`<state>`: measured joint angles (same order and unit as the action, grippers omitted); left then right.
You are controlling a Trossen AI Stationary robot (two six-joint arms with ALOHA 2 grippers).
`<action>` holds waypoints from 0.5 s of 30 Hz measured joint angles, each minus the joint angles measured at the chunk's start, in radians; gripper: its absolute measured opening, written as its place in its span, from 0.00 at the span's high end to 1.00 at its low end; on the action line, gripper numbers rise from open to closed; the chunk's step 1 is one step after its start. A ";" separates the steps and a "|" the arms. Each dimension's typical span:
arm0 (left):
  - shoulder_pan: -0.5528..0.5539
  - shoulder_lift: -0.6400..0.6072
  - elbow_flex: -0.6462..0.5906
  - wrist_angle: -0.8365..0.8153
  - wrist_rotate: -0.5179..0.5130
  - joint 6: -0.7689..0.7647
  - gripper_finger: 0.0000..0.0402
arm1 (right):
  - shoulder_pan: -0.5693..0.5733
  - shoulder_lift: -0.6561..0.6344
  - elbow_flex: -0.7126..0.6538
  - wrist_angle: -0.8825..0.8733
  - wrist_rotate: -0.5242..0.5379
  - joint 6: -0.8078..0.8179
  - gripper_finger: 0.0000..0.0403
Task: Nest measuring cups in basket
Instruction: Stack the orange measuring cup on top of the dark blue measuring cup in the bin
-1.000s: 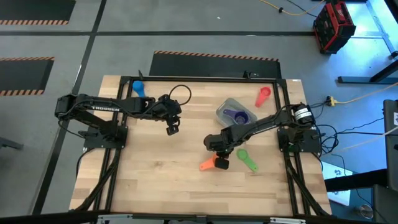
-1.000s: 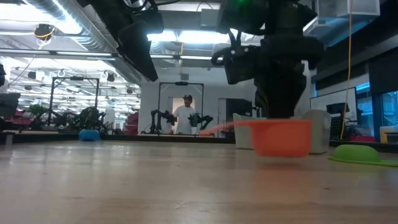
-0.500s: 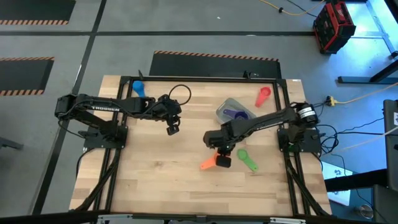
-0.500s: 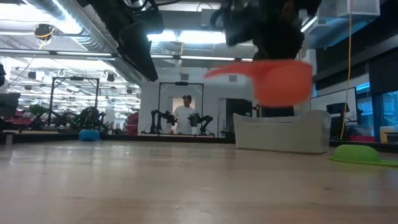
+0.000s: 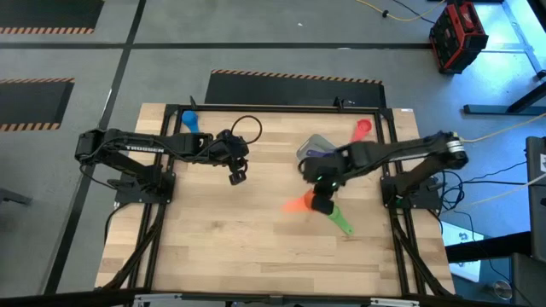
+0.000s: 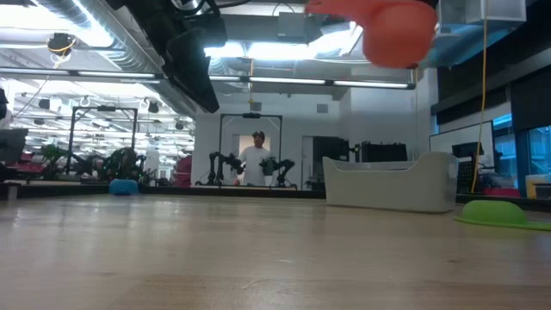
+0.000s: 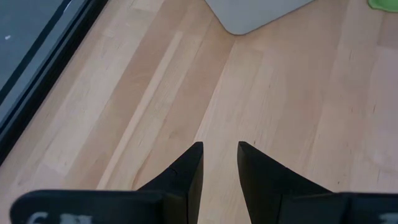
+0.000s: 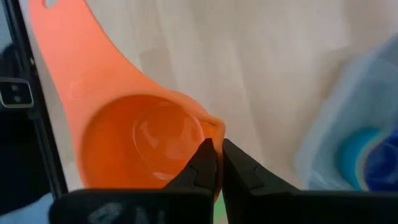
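The right pincer [image 8: 216,163] pinches the rim of the orange measuring cup [image 8: 130,134], held high above the tabletop [image 5: 213,230], at 7 o'clock from the basket [image 5: 309,145]. The left pincer [image 7: 219,163] waits a little open and holds nothing.

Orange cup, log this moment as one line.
right gripper: shut on orange cup rim, airborne | basket: not reached | left gripper: idle

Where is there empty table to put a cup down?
The wide front half of the table, left of the green cup, is bare. It is crowded around the basket, where the right hand holds the orange cup.
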<state>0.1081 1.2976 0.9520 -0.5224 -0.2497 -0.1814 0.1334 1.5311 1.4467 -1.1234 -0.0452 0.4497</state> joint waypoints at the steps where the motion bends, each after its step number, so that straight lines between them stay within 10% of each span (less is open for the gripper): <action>1: 0.000 0.000 0.000 0.000 0.000 0.000 0.77 | -0.012 -0.024 0.000 -0.015 0.010 0.003 0.97; 15: 0.000 0.000 0.000 0.003 0.000 0.000 0.77 | -0.280 -0.217 0.000 -0.152 0.053 -0.033 0.96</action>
<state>0.1080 1.2976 0.9520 -0.5198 -0.2501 -0.1814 -0.1467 1.3144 1.4464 -1.2756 0.0081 0.4166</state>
